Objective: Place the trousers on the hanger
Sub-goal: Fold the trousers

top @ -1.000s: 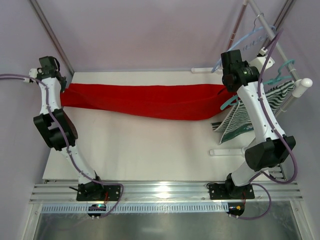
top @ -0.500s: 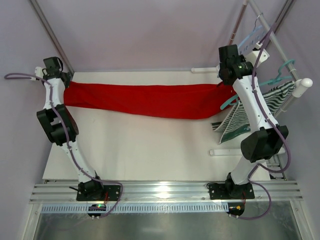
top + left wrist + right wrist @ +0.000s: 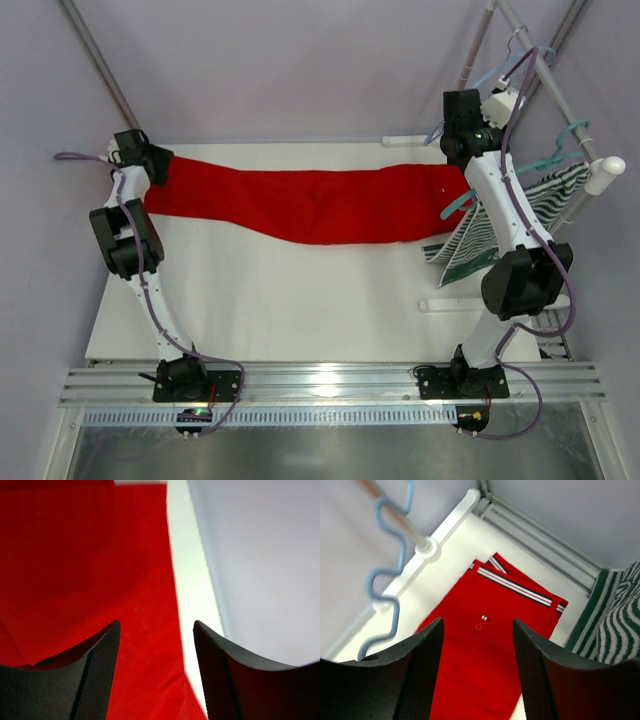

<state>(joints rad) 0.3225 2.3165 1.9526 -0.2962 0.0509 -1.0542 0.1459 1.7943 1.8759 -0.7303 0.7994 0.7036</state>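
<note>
The red trousers [image 3: 310, 205] lie stretched flat across the back of the white table, legs to the left and waistband to the right. My left gripper [image 3: 158, 168] hovers open over the leg end; in the left wrist view its fingers [image 3: 102, 650] frame red cloth [image 3: 85, 570] and hold nothing. Above the waist end my right gripper [image 3: 458, 145] is open too, and the striped waistband trim [image 3: 515, 586] shows beyond its empty gap [image 3: 477, 622]. The pale blue hanger [image 3: 500, 75] hangs on the rack at the back right, with its wavy bar [image 3: 385, 575] left of the right fingers.
A green-and-white striped garment [image 3: 500, 235] hangs on a darker teal hanger [image 3: 555, 155] at the right. The rack's white foot bars [image 3: 415, 141] [image 3: 450, 303] rest on the table. Walls stand close on the left and behind.
Both grippers have opened and let go of the trousers, which have dropped from hanging taut to lying flat. The left arm has moved right, toward the cloth's end.
</note>
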